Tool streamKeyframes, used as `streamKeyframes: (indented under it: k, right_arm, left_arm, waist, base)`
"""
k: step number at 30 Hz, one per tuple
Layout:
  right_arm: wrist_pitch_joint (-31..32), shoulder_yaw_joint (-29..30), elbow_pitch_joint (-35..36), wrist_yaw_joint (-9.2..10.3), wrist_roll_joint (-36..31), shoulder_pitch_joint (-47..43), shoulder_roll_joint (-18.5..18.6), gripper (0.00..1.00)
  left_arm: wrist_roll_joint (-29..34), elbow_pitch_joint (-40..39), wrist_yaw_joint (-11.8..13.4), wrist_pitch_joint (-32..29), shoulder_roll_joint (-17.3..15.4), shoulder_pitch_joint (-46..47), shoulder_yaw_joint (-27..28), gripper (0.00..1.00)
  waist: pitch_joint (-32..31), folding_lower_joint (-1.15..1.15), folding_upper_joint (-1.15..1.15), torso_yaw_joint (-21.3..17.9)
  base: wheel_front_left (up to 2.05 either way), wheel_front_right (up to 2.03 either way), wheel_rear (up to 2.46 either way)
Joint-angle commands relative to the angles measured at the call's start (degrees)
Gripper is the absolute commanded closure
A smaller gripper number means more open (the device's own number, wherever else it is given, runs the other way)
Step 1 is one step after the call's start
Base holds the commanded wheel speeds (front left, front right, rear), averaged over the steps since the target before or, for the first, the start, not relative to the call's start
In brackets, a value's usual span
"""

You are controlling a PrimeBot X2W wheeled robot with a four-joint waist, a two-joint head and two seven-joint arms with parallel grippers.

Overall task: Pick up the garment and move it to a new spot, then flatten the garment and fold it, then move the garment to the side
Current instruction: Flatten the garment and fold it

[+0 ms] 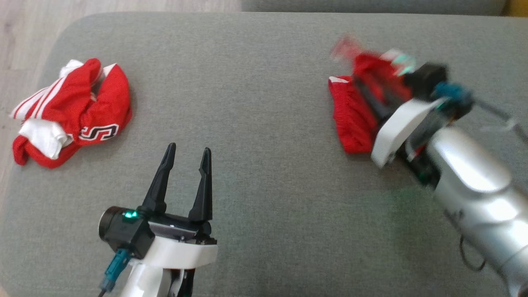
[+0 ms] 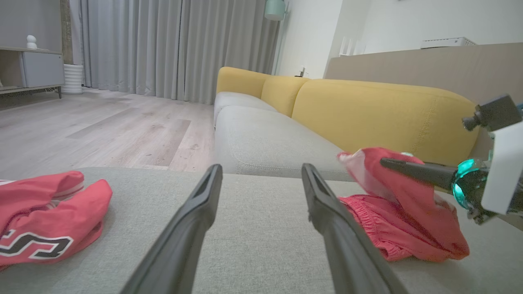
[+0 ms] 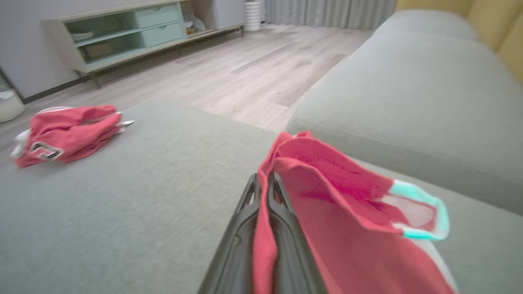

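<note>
A red garment [image 1: 354,119] with a white trim lies bunched at the right of the grey cushion [image 1: 264,103]. My right gripper [image 1: 363,88] is shut on a fold of it and lifts that part, blurred in the head view. In the right wrist view the red garment [image 3: 347,212] is pinched between the closed fingers of the right gripper [image 3: 263,179]. The left wrist view has the garment [image 2: 408,228] hanging from the right gripper [image 2: 384,162]. My left gripper [image 1: 189,149] stands open over bare cushion at the lower left, nothing between its fingers [image 2: 196,212].
A second red garment [image 1: 70,111] with white stripes and lettering lies crumpled at the cushion's left edge, next to the wooden floor [image 1: 24,33]. A yellow sofa back [image 2: 367,110] rises behind the cushion. Bare cushion lies between the two garments.
</note>
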State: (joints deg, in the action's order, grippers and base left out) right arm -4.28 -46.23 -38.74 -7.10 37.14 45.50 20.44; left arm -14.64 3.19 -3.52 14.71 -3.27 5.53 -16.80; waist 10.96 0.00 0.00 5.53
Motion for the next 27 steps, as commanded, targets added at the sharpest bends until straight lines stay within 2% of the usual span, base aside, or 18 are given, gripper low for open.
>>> streamKeyframes:
  k: [1,7,11,16,17,18,27]
  right_arm:
    - [0.5,-1.2,2.4,-0.39,1.2,-2.2,0.2,0.0]
    - [-4.0,1.5,4.2,-0.39,1.9,-6.1,1.7,0.0]
    - [-7.3,5.7,3.7,-0.39,1.2,-10.7,3.1,0.0]
    - [-8.6,9.2,2.9,-0.39,0.1,-15.6,3.3,0.0]
    - [-8.8,9.8,2.9,-0.39,-0.2,-16.3,3.2,0.6]
    - [-8.7,10.2,2.8,-0.39,-0.6,-16.8,3.3,1.0]
    - [-4.2,10.7,-2.9,-0.39,-6.5,-12.6,4.7,1.0]
  left_arm:
    - [-0.2,-1.4,0.3,0.3,0.2,0.8,1.5,0.0]
    - [-0.5,-1.1,0.7,0.3,0.3,-0.4,1.9,0.0]
    - [-0.4,-0.9,0.9,0.3,0.3,-2.1,1.6,0.0]
    - [-0.3,-1.6,1.6,0.3,0.4,-3.8,1.6,0.0]
    - [-0.2,-1.8,1.5,0.3,0.4,-3.9,1.3,0.0]
    - [-0.1,-2.1,1.5,0.3,0.4,-3.9,1.0,0.0]
    - [-0.9,-3.8,2.0,0.3,0.4,-2.5,-1.4,0.0]
  waist:
    - [-0.4,0.0,0.0,0.6]
    - [-2.9,0.0,0.0,0.3]
    - [-6.0,0.0,0.0,-0.2]
    - [-7.7,0.0,0.0,-0.3]
    - [-7.5,0.0,0.0,0.0]
    - [-7.3,0.0,0.0,0.4]
    - [-3.1,0.0,0.0,6.5]
  base:
    - [0.0,0.0,0.0]
    - [0.0,0.0,0.0]
    - [0.0,0.0,0.0]
    - [0.0,0.0,0.0]
    - [0.0,0.0,0.0]
    - [0.0,0.0,0.0]
    - [0.0,0.0,0.0]
